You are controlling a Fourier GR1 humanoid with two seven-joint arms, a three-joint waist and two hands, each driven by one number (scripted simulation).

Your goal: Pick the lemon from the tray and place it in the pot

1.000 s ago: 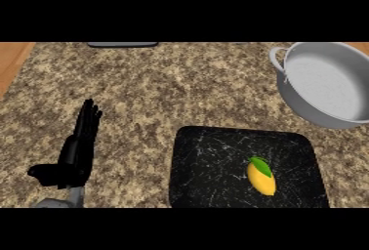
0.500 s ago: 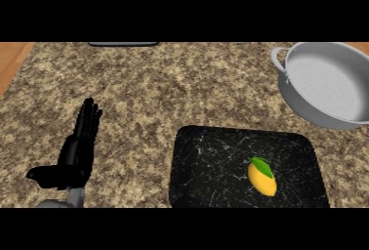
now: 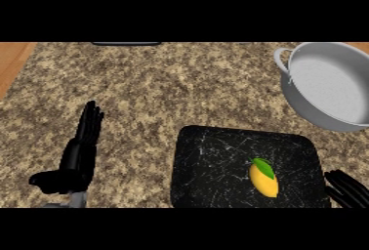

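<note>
At the near left, the left hand [image 3: 75, 156] stood open, its fingers straight and pressed together, pointing far. The lemon [image 3: 264, 178] lay on the right part of the black tray [image 3: 209, 166]. At the tray's near right corner, the right hand [image 3: 347, 189] showed straight, slightly spread fingers. The grey pot [image 3: 324, 83] stood far right.

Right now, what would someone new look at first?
Probably the yellow lemon with its green leaf, lying on the black tray near the bottom right. Next the big grey pot at the upper right, and the black left hand resting open, fingers up, at the lower left.
</note>
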